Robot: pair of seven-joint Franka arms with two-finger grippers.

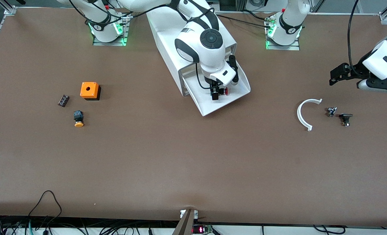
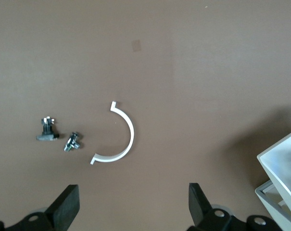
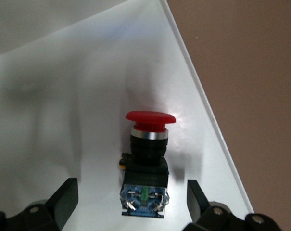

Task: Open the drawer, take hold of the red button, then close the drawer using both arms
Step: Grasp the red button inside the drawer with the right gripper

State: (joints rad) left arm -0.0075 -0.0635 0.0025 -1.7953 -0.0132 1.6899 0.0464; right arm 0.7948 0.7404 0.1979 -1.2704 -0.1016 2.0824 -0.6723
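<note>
White plastic forms the drawer (image 1: 226, 98), which stands pulled out of the cabinet (image 1: 180, 39) toward the front camera, and everything here can be placed from it. On the drawer's floor lies the button (image 3: 146, 159), on its side, red mushroom cap pointing sideways across the drawer and its blue terminal end toward the wrist camera. The right tool (image 1: 217, 94) hangs low over the drawer, directly above the button; its fingers (image 3: 63, 195) are spread wide, one on each side of the button's body, with clear gaps showing, so it touches and holds nothing. The left tool (image 1: 335, 76) hovers well apart from the drawer, over the tabletop (image 1: 180, 163) at the left arm's end; its fingers (image 2: 66, 204) are likewise spread and empty. Below it on the tabletop lie a white curved strip (image 1: 306, 114), a small metal part (image 1: 330, 111) and a dark fitting (image 1: 345, 118), all between the drawer and that end. Toward the right arm's end, well apart from the drawer, sit an orange cube (image 1: 89, 90), an orange-capped button (image 1: 78, 118) and a small dark block (image 1: 63, 100).
</note>
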